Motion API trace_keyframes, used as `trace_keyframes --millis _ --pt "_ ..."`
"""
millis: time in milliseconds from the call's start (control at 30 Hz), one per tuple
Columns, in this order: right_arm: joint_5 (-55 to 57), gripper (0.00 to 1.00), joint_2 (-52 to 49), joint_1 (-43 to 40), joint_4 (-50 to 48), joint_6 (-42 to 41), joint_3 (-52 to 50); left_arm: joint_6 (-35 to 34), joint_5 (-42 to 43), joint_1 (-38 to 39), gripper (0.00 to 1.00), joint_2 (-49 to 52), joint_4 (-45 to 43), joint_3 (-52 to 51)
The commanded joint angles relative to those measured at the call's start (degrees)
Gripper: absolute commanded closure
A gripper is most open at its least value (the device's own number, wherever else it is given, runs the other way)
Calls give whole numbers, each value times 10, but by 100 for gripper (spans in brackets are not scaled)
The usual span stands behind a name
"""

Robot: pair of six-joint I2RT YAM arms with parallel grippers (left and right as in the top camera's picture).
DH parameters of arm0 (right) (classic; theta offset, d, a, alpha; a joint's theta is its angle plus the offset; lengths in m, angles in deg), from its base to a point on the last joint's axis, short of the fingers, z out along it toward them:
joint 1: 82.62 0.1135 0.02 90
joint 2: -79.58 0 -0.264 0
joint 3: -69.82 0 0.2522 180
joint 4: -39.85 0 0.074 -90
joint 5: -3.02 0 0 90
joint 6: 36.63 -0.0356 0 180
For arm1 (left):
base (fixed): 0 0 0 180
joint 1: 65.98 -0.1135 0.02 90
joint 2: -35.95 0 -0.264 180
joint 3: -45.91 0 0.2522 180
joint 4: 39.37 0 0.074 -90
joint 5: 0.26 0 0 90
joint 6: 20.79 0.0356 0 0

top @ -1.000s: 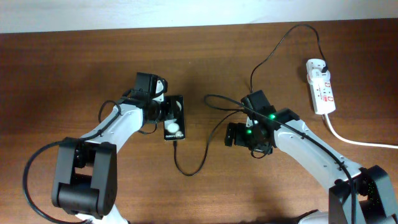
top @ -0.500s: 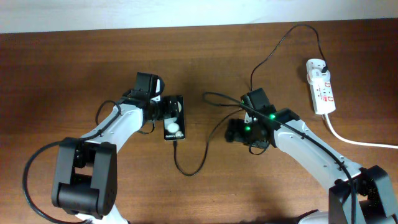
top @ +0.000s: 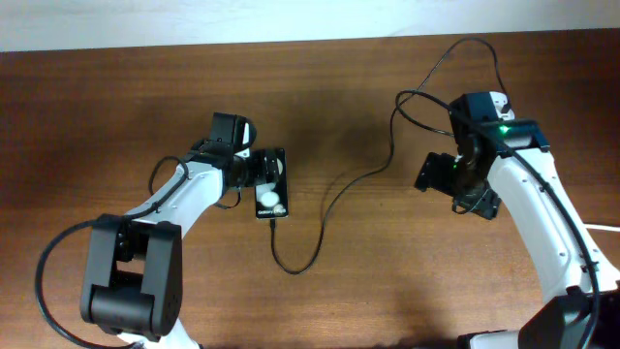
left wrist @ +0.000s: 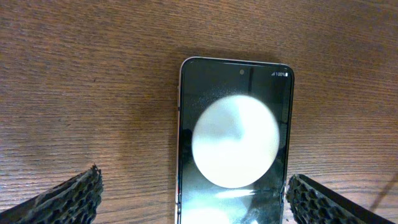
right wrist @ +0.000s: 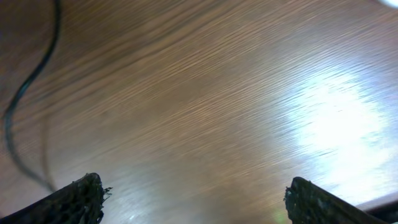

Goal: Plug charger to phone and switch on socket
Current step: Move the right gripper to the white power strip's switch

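Overhead and wrist views, wooden desk (top: 97, 97). The phone (top: 271, 184) lies face up left of centre. In the left wrist view its glossy face carries a large round white shape, and its near end is cut off by the bottom edge of the frame. The left fingers (left wrist: 68, 199) are released: their two tips show only at the lower corners, spread wide to either side of the phone and not touching it.

The charger (top: 334, 204) meets the phone's lower end in the overhead view. It loops toward the front of the desk, then climbs rightward and arcs along the back edge toward the right arm. Whether its connector is seated in the phone is too small to tell, and its plug is hidden.

The socket (top: 498, 98) is almost wholly covered by the right arm. Only a white end shows, and no switches can be made out. A short stretch of white cord (top: 610, 229) shows at the right edge.

The right fingers (right wrist: 74, 199) are spread with nothing between them, over bare, motion-blurred wood. A dark blurred length of cable crosses the upper left of that view.
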Motion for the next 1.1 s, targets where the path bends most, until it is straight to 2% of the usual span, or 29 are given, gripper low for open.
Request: trace_keyframes --millis 0,267,333,400,433,500,600,667,933,1067 --pt "51 1 0 -36 1 -9 5 3 -2 2 1 -14 0 9" --pt "57 1 -21 -195 -54 2 5 3 -2 2 1 -14 0 9" --pt "60 1 -29 -211 -57 16 5 3 -2 2 1 -14 0 9" --pt "63 1 -30 -221 -102 25 7 3 -2 2 1 -14 0 9" --pt "55 2 -32 -222 -104 63 24 3 -2 2 1 -14 0 9" --pt "57 1 -43 -223 -60 68 89 3 -2 2 1 -14 0 9" --pt "75 1 -81 -227 6 70 215 3 -2 2 1 -14 0 9" --pt "76 1 -135 -237 12 76 274 3 -2 2 1 -14 0 9" --pt "82 1 -298 -306 -40 75 276 3 -2 2 1 -14 0 9" --pt "28 1 -346 -308 -118 74 274 3 -2 2 1 -14 0 9"
